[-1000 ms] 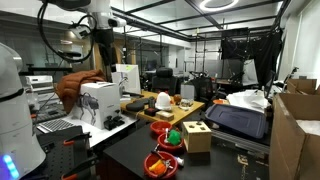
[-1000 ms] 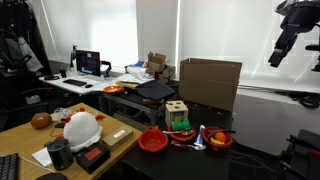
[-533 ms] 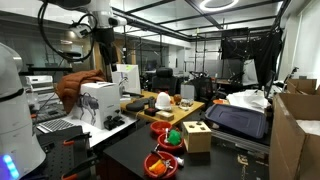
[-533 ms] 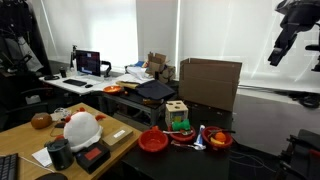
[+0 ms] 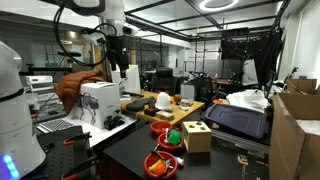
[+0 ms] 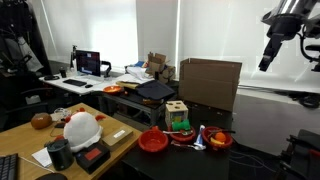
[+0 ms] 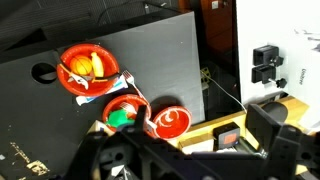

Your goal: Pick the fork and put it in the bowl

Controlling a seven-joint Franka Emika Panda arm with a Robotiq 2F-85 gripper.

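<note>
Gripper (image 6: 266,62) hangs wide open, empty, high and well apart from the bowl (image 6: 152,141)

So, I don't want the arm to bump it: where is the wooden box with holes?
In an exterior view the wooden box stands on the dark table, in front of the big cardboard carton, with a red bowl just in front of it.

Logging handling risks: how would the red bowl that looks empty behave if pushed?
Probably light: the red bowl looks like thin, shallow plastic. It would likely slide on the smooth dark table rather than tip, being low and wide-rimmed. Seemingly empty, nothing weighs it down.
</note>
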